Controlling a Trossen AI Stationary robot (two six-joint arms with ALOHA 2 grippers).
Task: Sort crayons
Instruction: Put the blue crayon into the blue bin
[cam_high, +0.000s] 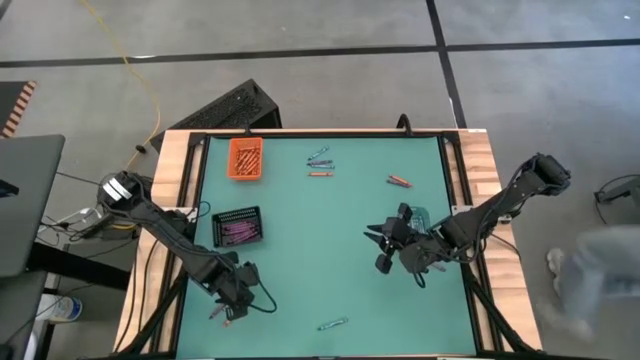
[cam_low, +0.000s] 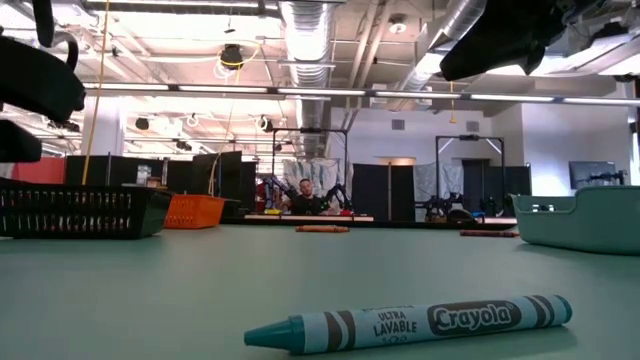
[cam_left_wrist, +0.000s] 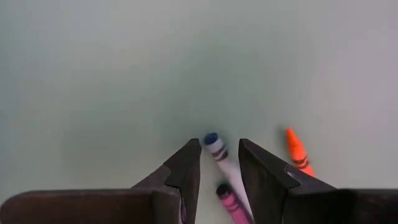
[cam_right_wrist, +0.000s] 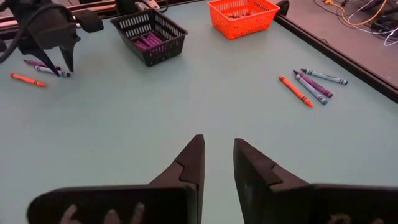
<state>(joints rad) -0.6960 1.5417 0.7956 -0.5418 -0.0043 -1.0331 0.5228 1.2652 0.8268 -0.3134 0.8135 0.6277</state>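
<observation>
My left gripper (cam_left_wrist: 219, 144) points down over the table's near left part (cam_high: 232, 303), open. Between its fingers lie a white crayon with a blue tip (cam_left_wrist: 215, 147) and a purple crayon (cam_left_wrist: 230, 199); an orange crayon (cam_left_wrist: 297, 152) lies just outside one finger. All three lie flat on the mat. The fingers stand on either side of the two crayons without visibly touching them. My right gripper (cam_right_wrist: 217, 142) hangs open and empty above the table's right middle (cam_high: 385, 250). More crayons lie loose at the far middle (cam_high: 320, 155), far right (cam_high: 398, 180) and near edge (cam_high: 332, 324).
An orange tray (cam_high: 246, 158) with orange crayons stands at the far left, and a black tray (cam_high: 238, 227) with purple ones nearer. A teal-green tray (cam_low: 585, 220) sits by my right gripper. A teal crayon (cam_low: 410, 322) lies close to the near edge. The green mat's middle is bare.
</observation>
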